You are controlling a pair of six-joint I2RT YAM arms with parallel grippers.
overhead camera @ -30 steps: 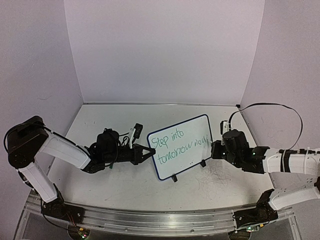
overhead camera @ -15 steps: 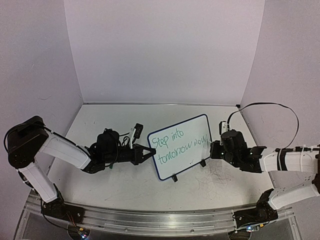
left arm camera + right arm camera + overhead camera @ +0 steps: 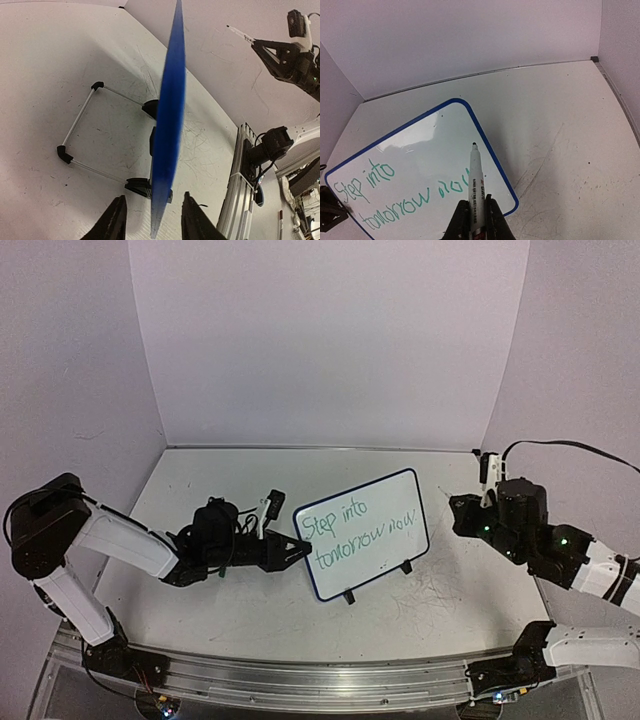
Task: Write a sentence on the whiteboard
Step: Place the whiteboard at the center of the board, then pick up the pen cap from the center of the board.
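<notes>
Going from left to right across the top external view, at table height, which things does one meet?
left gripper → whiteboard → right gripper, holding the marker

- One whiteboard (image 3: 365,530).
- One sentence (image 3: 355,532) in green on it: two lines, four words.
- Two black feet under the board's lower edge, one (image 3: 348,597) nearer and one (image 3: 406,566) farther right.
- One wire prop frame (image 3: 80,122) behind the board, with two black corner caps.
- One marker (image 3: 476,187).
- Two robot arms: the left arm (image 3: 120,540) and the right arm (image 3: 590,565).
- Two grippers, each with two fingers: the left gripper (image 3: 152,220) and the right gripper (image 3: 476,214).
- One table (image 3: 220,620).
- One metal rail (image 3: 300,680) along its near edge.
</notes>
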